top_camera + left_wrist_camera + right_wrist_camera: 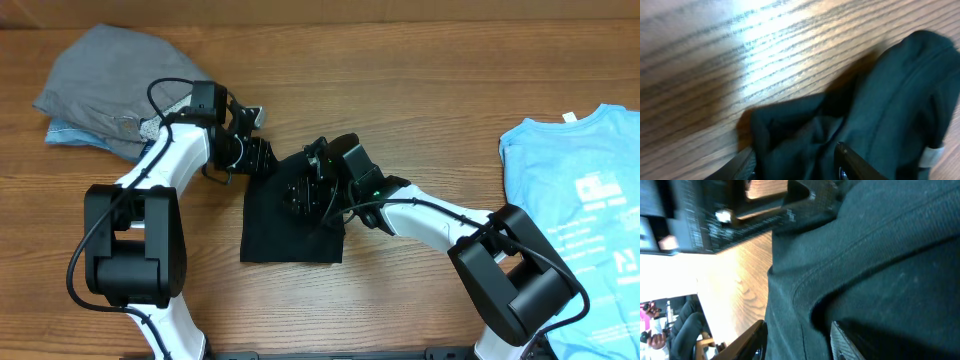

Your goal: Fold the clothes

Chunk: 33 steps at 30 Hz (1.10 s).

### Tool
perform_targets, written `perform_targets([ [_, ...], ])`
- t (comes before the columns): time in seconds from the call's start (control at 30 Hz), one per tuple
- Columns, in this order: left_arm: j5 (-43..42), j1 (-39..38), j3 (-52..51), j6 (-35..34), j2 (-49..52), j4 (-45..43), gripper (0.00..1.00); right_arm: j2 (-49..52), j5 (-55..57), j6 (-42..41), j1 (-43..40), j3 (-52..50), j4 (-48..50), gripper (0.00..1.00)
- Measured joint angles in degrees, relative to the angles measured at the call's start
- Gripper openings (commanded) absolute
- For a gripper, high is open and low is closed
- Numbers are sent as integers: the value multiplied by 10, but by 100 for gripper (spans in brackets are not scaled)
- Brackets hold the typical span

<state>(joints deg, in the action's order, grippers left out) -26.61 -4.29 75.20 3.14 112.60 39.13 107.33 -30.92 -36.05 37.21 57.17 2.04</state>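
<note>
black t-shirt (pixel 880 100) cloth bunches between the fingers of the left tool (pixel 795 162), which is part open at its upper edge. the right tool (pixel 797 340) is closing on that same edge just beside it. the shirt lies mid-tabletop (pixel 400 40), with the light blue t-shirt (pixel 580 190) well apart.

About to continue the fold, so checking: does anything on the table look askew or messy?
The black T-shirt is bunched along its far edge, between the left gripper and right gripper, rather than lying flat. A grey garment lies crumpled at the far-left corner.
</note>
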Motion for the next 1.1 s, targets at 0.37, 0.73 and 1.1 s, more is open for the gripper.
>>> perform_targets([
  [0.37, -4, 7, 49, 0, 0, 38, 48, 3, 22, -14, 11, 0, 31, 29],
  [0.73, -4, 7, 49, 1, 0, 55, 37, 52, 5, -29, 10, 1, 36, 4],
  [1.1, 14, 7, 49, 3, 0, 57, 18, -27, -6, 11, -34, 2, -117, 11],
])
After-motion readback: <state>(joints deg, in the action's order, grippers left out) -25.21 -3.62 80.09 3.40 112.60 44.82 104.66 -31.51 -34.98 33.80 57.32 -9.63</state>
